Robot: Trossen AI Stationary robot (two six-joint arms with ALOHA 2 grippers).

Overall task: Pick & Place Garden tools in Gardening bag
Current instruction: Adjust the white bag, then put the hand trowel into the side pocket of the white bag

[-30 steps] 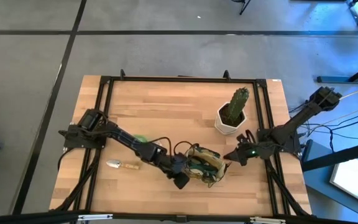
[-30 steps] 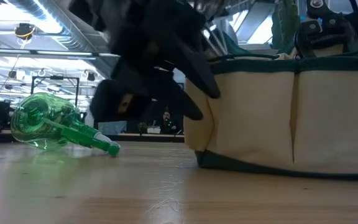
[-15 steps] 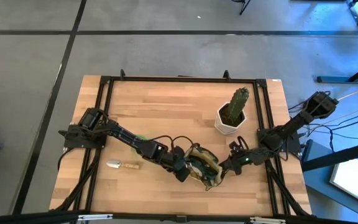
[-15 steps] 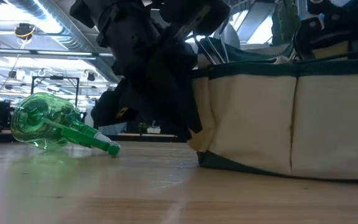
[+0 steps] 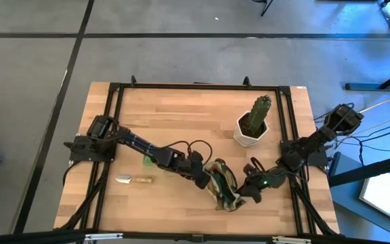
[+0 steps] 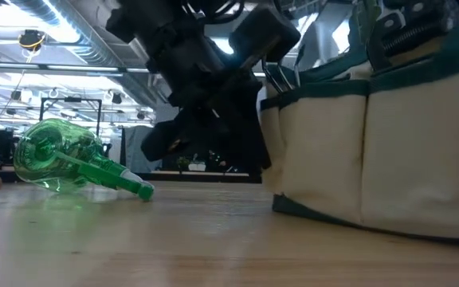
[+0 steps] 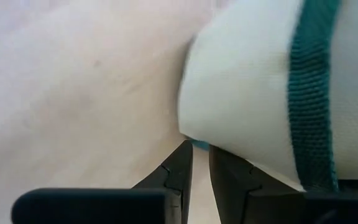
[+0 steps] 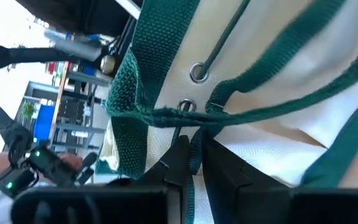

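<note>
The gardening bag [image 5: 223, 191], khaki with dark green trim, stands on the table near its front edge. Black shears' handles [image 6: 409, 28] stick out of its top. My left gripper [image 5: 206, 181] is at the bag's left side and is nearly shut beside its wall. At the bag's right side, my right gripper [image 5: 244, 193] is shut on green webbing. A green spray bottle [image 6: 62, 159] lies on its side left of the bag and is partly under my left arm in the high view [image 5: 147, 160]. A silver trowel with a wooden handle [image 5: 133, 179] lies flat farther left. My left gripper has a sliver of the bag's green bottom trim [image 7: 195, 142] beyond its two fingertips, at a lower corner of the cream wall [image 7: 247, 93]. The fingers slant down at it from the table's left. The bag's base rests on the table. My right gripper pinches a strip of dark green webbing [image 8: 194, 138] between its two fingers, just below the band with metal eyelets [image 8: 186, 104]. The fingers come nearly level from the table's right. The bag hangs from the strip with its base on the wood.
A cactus in a white pot [image 5: 252, 125] stands behind the bag toward the far right. Black frame rails [image 5: 114, 135] run along the table's edges. Bare wood lies at the far left and along the near edge.
My right gripper has gone toward the table's near edge with the bag. The bag has slid that way and turned about, from lying across to slanting. My left gripper has gone right and toward the far edge, staying at the bag's left side.
</note>
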